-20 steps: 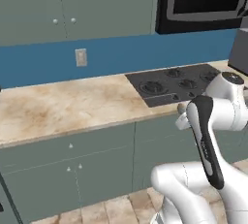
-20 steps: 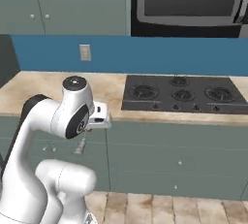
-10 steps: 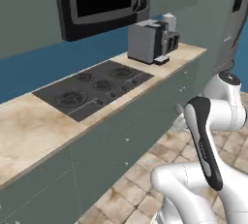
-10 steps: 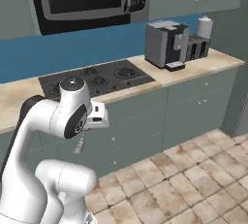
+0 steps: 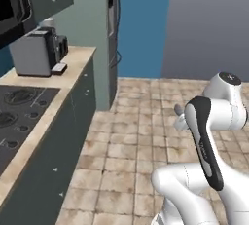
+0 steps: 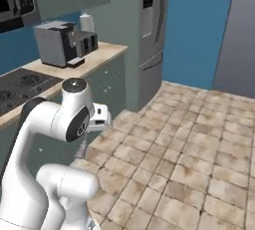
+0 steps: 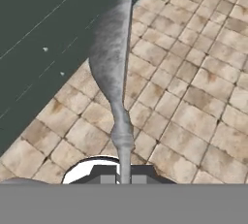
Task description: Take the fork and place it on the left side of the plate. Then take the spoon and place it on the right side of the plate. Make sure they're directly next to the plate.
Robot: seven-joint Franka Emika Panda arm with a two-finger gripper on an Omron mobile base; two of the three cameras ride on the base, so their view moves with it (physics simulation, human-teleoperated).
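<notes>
Tan floor tiles (image 6: 199,149) are spreading out ahead of you, with the counter (image 6: 94,57), its coffee machine (image 6: 52,42) and the black cooktop (image 5: 14,117) running off to your left.

The gripper (image 7: 124,178) is pinching a slim grey metal utensil (image 7: 116,72) between fingers drawn in close around its thin end. Its long axis is running straight out from the fingertips, widening toward the far end. In the right base view the arm is sitting folded in front of the base, and the utensil (image 6: 81,148) is hanging down from the hand toward the floor. In the hand view it is pointing over the tiles just beside the dark cabinet fronts (image 7: 43,29).

You are looking at a flat, curved blade like a knife's, not the fork or the spoon. The side of the plate you are heading for depends on that.
</notes>
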